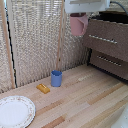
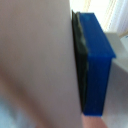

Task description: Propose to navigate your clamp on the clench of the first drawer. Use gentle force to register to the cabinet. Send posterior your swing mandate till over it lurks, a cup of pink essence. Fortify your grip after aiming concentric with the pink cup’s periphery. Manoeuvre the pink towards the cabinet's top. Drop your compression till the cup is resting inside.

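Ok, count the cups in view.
2. The pink cup hangs up high in the gripper, next to the cabinet. The blue cup stands on the table.

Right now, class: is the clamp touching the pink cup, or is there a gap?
Touching. In the wrist view a blue finger presses flat against the pink cup; in the exterior view the cup hangs in mid-air under the clamp.

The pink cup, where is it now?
In the exterior view the pink cup hangs from the claw, above the table, left of the cabinet.
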